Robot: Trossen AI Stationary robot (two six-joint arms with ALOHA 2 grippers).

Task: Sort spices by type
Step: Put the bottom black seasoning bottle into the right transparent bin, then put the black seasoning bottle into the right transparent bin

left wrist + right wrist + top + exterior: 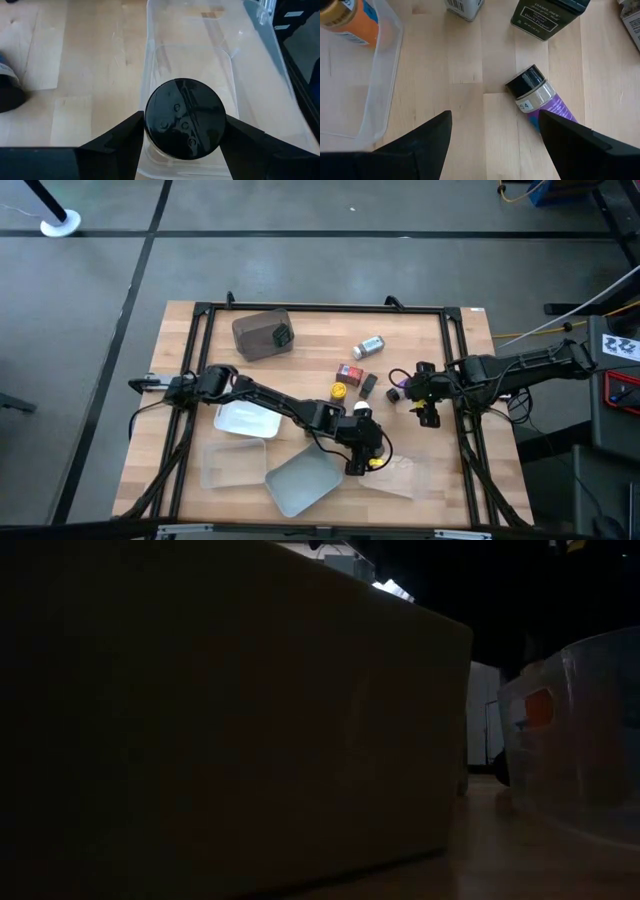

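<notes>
The left arm reaches from the table's 9 o'clock edge diagonally toward 5 o'clock, elbow low, and its left gripper [358,458] hangs over the clear tray [400,477] near the front edge. In the left wrist view its fingers [117,142] are clamped on a jar with a black lid [185,118], one finger on each side of the lid, directly above the tray's bare floor [200,60]; no writing shows on the lid, only small raised dots. The right arm comes in from the 3 o'clock edge, stretched nearly straight toward the centre, and the right gripper [425,402] sits spread wide and empty above the wood. Between its fingers [427,137] in the right wrist view lies a purple jar [540,97] on its side with a black cap and a pale band reading "S4". Just beyond it stands a black box [547,15] whose label appears to read "TRADER JOE'S", though the smaller print is too fine to make out. A jar with an orange label [352,22] rests inside the clear tray's corner. From above, a red box [349,373], a yellow-lidded jar [339,390] and a silver jar [369,346] lie near the centre, toward 12 o'clock of the grippers. A brown tub [262,334] stands at 11 o'clock; a white tray [245,420] and grey tray [305,480] sit at 9 and 6 o'clock. The low view is mostly dark, blocked by a large object.
</notes>
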